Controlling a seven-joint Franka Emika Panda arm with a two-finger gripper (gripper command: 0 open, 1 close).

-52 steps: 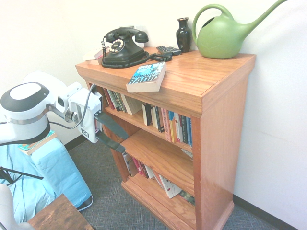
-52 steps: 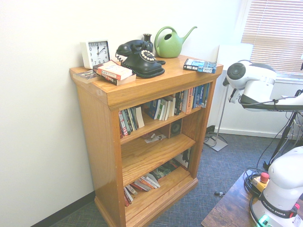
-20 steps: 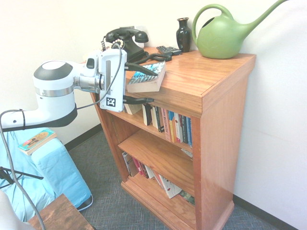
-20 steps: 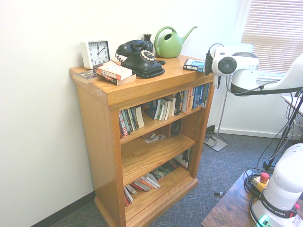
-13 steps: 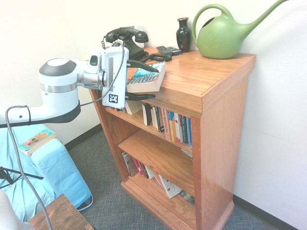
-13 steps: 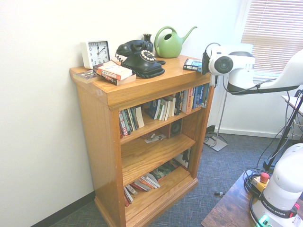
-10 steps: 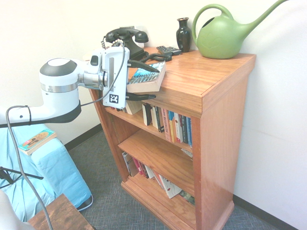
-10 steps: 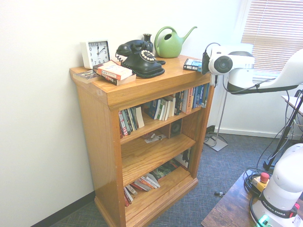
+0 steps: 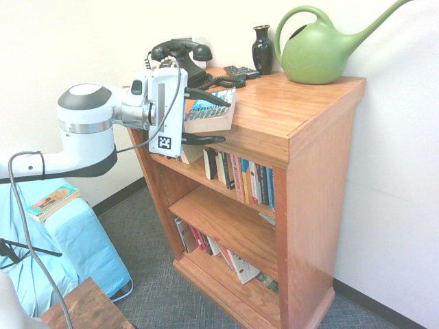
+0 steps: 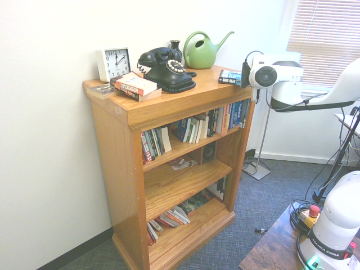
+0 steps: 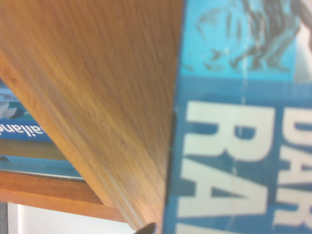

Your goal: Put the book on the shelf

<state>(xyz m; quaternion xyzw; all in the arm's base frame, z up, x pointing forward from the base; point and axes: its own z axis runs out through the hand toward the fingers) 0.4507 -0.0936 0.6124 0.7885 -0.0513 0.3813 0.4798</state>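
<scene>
gripper (image 9: 206,118) at upper left of frame, fingers spread wide, one above and one below the book (image 9: 211,113). book lies flat at the front corner of the shelf (image 9: 288,116) top board, near the black phone (image 9: 177,63).

Plain white walls (image 10: 50,185) with a dark baseboard meet a grey-blue carpet (image 9: 147,284). A window with closed pale blinds (image 10: 326,39) fills the upper right of the second exterior view, letting in bright daylight. A small dark wooden desk (image 9: 86,308) sits at the lower left of the first exterior view, beside light blue cloth (image 9: 75,250).
</scene>
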